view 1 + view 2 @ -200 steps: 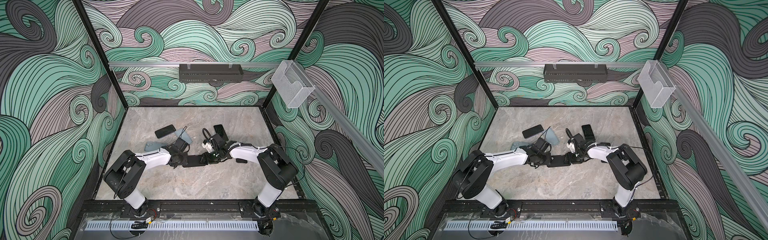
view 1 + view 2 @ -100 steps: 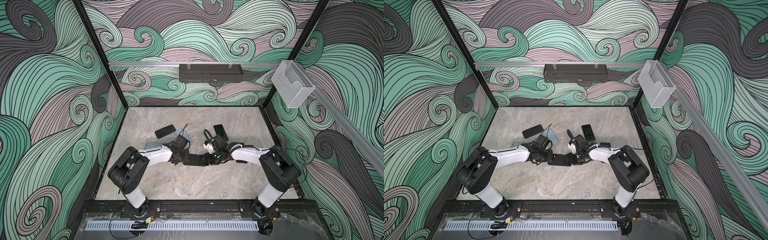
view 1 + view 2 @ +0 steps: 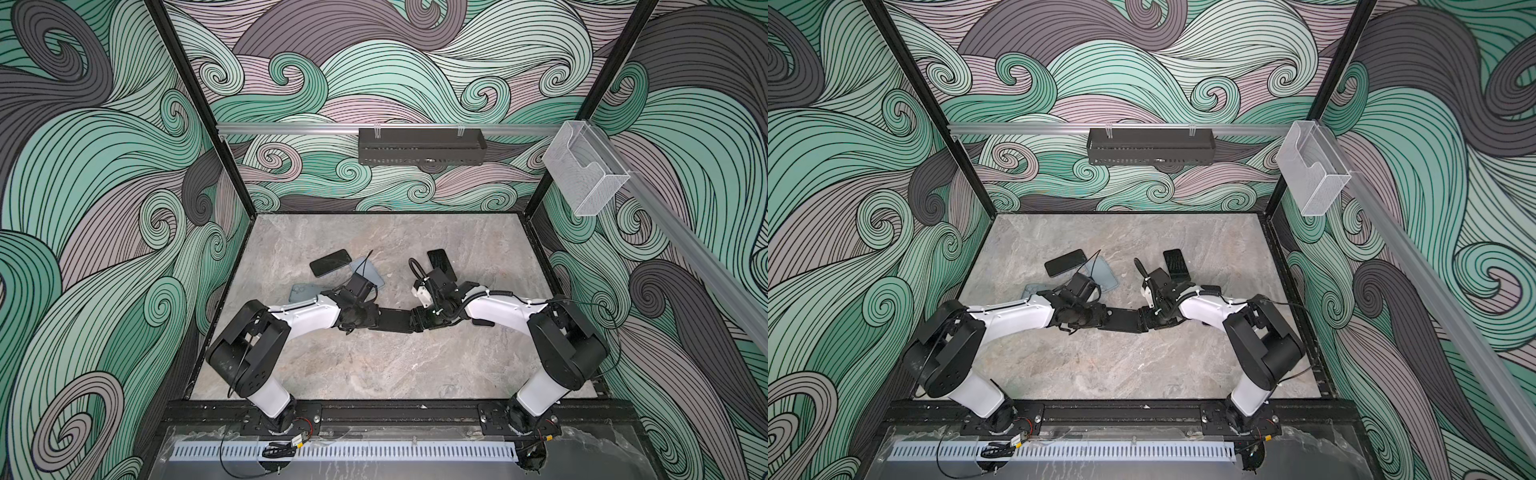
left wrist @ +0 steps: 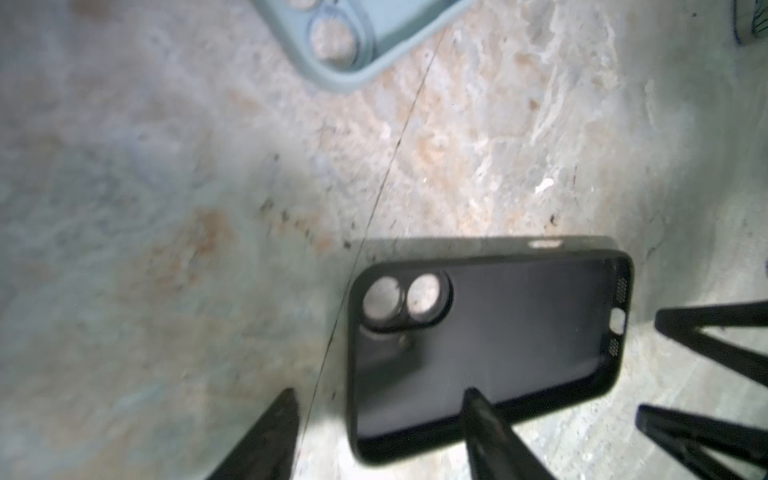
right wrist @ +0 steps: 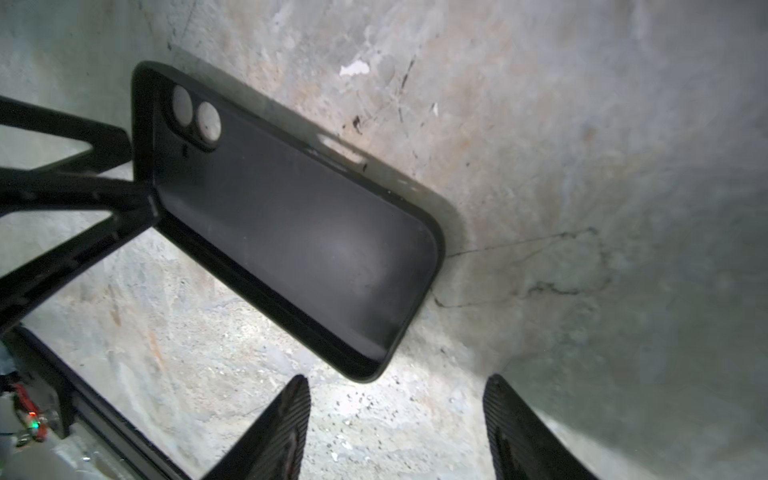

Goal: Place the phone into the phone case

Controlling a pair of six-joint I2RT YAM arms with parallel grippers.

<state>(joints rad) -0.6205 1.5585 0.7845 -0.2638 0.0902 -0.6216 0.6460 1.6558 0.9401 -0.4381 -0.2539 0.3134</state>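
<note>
The black phone case (image 3: 392, 323) (image 3: 1123, 322) lies empty and hollow side up on the table, between the two grippers. My left gripper (image 4: 380, 432) (image 3: 380, 320) is open and straddles the corner at the camera-hole end of the case (image 4: 490, 332). One of its fingers (image 5: 124, 203) touches the rim. My right gripper (image 5: 397, 411) (image 3: 411, 323) is open just short of the other end of the case (image 5: 291, 232), with bare table between its fingers. A black phone (image 3: 330, 262) (image 3: 1066, 262) lies behind the left arm. A second dark phone (image 3: 441, 262) (image 3: 1176, 264) lies behind the right arm.
Two grey-blue cases (image 3: 368, 272) (image 3: 305, 293) lie near the left arm, one partly under it. The corner of one such case (image 4: 365, 41) shows in the left wrist view. A small dark object (image 3: 482, 322) sits under the right forearm. A black tray (image 3: 422, 145) and a clear box (image 3: 586, 170) hang on the walls.
Both grippers have opened wider at the ends of the black case, which now rests flat on the table. The left arm's elbow is in about the same place.
</note>
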